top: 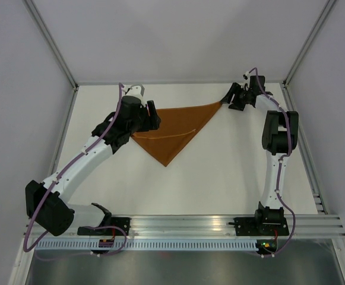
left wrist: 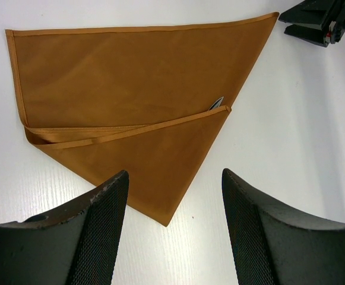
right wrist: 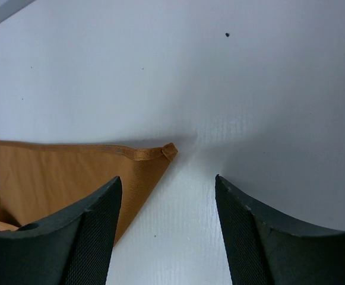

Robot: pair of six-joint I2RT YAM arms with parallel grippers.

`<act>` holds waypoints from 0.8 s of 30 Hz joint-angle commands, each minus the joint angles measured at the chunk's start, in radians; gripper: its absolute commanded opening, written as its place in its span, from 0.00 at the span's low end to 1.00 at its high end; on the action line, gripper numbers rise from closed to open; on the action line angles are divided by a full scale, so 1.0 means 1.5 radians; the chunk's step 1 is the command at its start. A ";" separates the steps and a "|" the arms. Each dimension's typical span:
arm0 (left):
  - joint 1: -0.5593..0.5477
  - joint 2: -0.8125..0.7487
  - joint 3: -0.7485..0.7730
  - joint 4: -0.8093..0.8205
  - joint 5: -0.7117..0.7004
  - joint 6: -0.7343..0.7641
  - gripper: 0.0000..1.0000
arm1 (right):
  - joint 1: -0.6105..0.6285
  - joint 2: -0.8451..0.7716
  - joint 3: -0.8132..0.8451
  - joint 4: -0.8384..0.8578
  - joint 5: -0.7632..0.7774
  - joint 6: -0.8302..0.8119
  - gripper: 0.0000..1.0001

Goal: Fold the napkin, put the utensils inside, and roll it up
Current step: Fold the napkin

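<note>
White worktop (top: 231,178) is seen w/ pale walls round it. Napkin (top: 175,127) is laid flat near the far edge, folded to a triangle, w/ a flap turned up as a pocket. Left pincer (left wrist: 175,178) is held wide open by the left end, nothing gripped. Right pincer (right wrist: 167,181) is wide open too, just beside the far-right corner, nothing gripped. Utensils (left wrist: 218,102) are tucked inside, prob. ready for rolling; only a grey tip is seen.
</note>
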State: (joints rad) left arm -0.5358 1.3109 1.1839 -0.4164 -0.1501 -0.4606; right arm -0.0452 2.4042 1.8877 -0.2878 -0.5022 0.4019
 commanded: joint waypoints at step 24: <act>0.003 -0.002 -0.012 0.024 0.010 0.023 0.69 | 0.021 0.058 0.021 0.070 -0.025 0.123 0.39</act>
State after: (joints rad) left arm -0.5343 1.3109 1.1713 -0.4095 -0.1467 -0.4606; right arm -0.0265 2.4565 1.8900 -0.1848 -0.5541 0.5476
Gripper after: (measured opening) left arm 0.690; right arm 0.428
